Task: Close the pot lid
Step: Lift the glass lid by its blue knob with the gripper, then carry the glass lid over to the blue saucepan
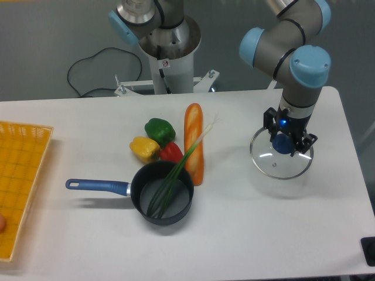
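One pot [162,201], one pot lid [280,160], its knob inside the pincer [285,144]; grip unclear.

Three peppers [159,140] – one pot [162,193], lid [280,159], baguette [194,142], basket [20,186].

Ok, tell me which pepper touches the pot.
The red pepper: it sits against the pot rim, while yellow and green lie farther back.

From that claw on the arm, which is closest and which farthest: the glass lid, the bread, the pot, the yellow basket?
1. Lid: right under the tool, at its knob.
2. Bread: mid-table, to the tool's left in the picture.
3. Pot: in front of the bread, farther over.
4. Basket: left edge of the table, farthest.
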